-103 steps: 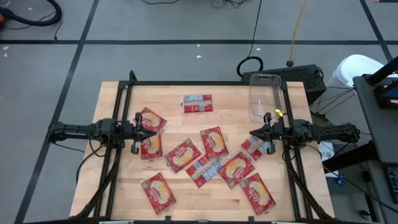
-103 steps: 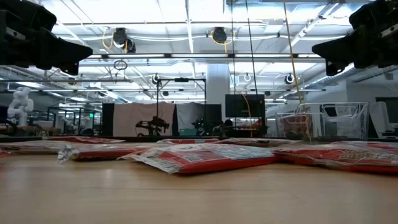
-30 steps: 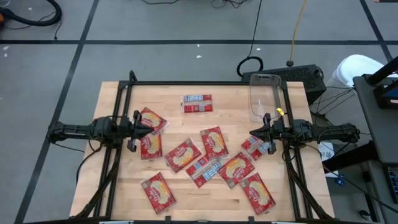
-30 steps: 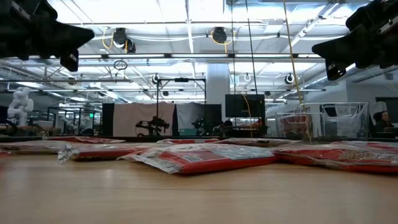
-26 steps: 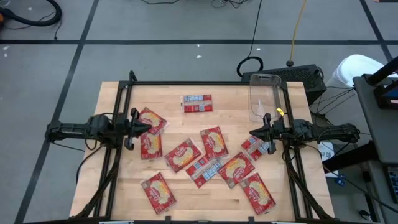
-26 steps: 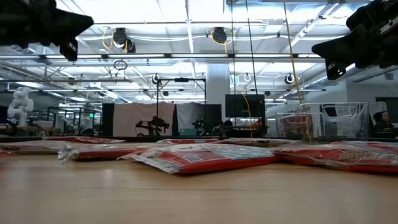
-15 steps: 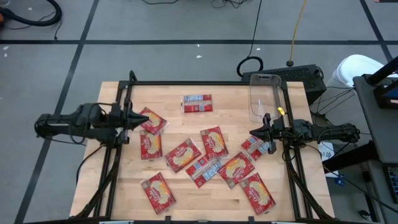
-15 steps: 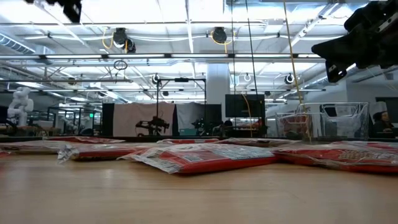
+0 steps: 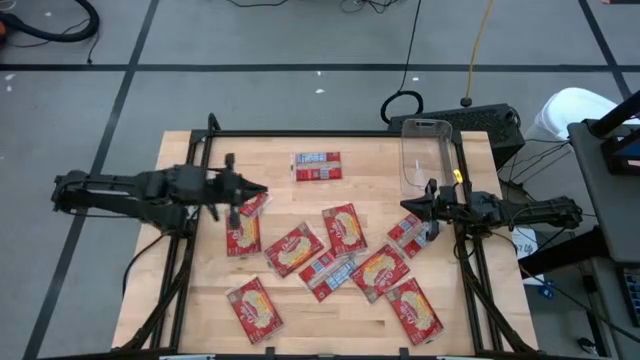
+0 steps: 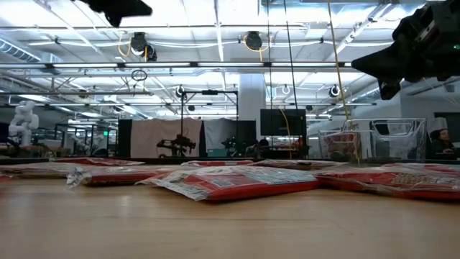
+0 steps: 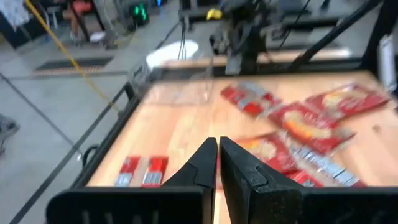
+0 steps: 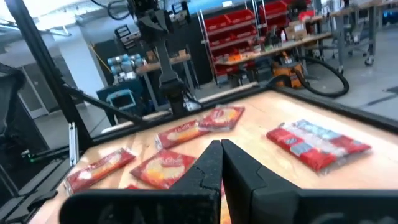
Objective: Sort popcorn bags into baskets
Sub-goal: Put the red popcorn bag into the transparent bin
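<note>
Several red popcorn bags lie flat and scattered on the wooden table [image 9: 190,300], among them one [image 9: 293,250] near the middle and one [image 9: 318,166] with its grey-white back up near the far edge. A clear plastic basket [image 9: 422,158] stands at the far right corner. My left gripper [image 9: 262,190] is shut and empty; it hangs high over the bag [image 9: 250,203] at the left and shows at the top of the low view [image 10: 140,8]. My right gripper [image 9: 403,208] is shut and empty; it hovers at the right above a bag [image 9: 408,235].
Black frame rails [image 9: 330,134] run along the table's far, left and right sides. Dark equipment [image 9: 480,125] and cables sit behind the basket. Bare wood lies along the far edge between the grey-backed bag and the basket, and at the near left corner.
My left gripper has risen well above the table, first drawing back toward the left edge, then reaching toward the middle, staying shut. My right gripper has rolled slightly in place. The bags have not moved.
</note>
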{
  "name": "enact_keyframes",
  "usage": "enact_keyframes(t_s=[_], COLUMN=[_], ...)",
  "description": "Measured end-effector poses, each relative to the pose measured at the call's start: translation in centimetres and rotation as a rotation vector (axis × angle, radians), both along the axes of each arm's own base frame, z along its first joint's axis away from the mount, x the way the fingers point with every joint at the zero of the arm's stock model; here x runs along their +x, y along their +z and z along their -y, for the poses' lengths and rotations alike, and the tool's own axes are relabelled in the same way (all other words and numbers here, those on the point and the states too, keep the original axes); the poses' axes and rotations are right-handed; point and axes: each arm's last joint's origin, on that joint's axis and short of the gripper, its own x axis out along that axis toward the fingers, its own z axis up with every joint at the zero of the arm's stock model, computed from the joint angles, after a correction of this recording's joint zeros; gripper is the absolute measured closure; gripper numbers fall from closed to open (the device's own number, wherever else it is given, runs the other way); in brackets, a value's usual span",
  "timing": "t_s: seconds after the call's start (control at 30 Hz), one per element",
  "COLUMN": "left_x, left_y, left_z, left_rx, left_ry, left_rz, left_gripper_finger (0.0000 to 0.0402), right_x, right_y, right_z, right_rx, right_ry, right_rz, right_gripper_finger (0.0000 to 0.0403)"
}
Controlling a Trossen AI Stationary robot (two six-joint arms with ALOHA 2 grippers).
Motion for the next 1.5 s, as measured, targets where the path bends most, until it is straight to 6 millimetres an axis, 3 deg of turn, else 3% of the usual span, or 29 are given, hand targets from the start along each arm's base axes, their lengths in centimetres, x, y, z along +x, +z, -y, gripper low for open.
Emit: enact_keyframes(t_s=[0.1, 0.23, 0.43, 0.6, 0.7, 0.87, 1.27, 1.37, 1.5], left_x=[1.6, 3.2, 4.8, 6.3, 7.0, 7.9, 10.5, 11.4, 12.1], left_y=[-1.1, -2.2, -3.8, -5.2, -6.0, -7.4, -13.3, -14.9, -16.8], left_z=[-0.3, -1.0, -2.3, -3.0, -3.4, -4.6, -7.1, -7.5, -8.5], left_rx=[-0.005, -0.026, -0.062, -0.080, -0.101, -0.149, -0.054, -0.002, 0.063], left_ry=[0.023, 0.067, 0.129, 0.151, 0.174, 0.237, 0.359, 0.347, 0.335], left_rz=[-0.063, -0.105, -0.167, -0.204, -0.226, -0.255, -0.467, -0.493, -0.536], left_gripper_finger=[0.0376, 0.0376, 0.0376, 0.0376, 0.0376, 0.0358, 0.0168, 0.0146, 0.0148], right_x=[0.3, 0.4, 1.5, 4.0, 5.7, 8.0, 12.0, 12.5, 13.1], right_y=[0.0, 3.9, 9.8, 12.3, 12.1, 10.0, 6.8, 6.2, 5.7], right_z=[0.0, 0.0, -0.1, -0.3, -0.5, -0.6, -1.1, -1.2, -1.5], right_rx=[0.000, -0.015, -0.051, -0.062, -0.071, -0.078, -0.138, -0.145, -0.185], right_ry=[0.001, 0.002, 0.003, 0.005, 0.007, 0.009, 0.037, 0.041, 0.112], right_rz=[-0.049, -0.032, -0.175, -0.316, -0.381, -0.517, -0.634, -0.661, -0.670], right_gripper_finger=[0.0403, 0.0403, 0.0403, 0.0403, 0.0403, 0.0403, 0.0403, 0.0403, 0.0403])
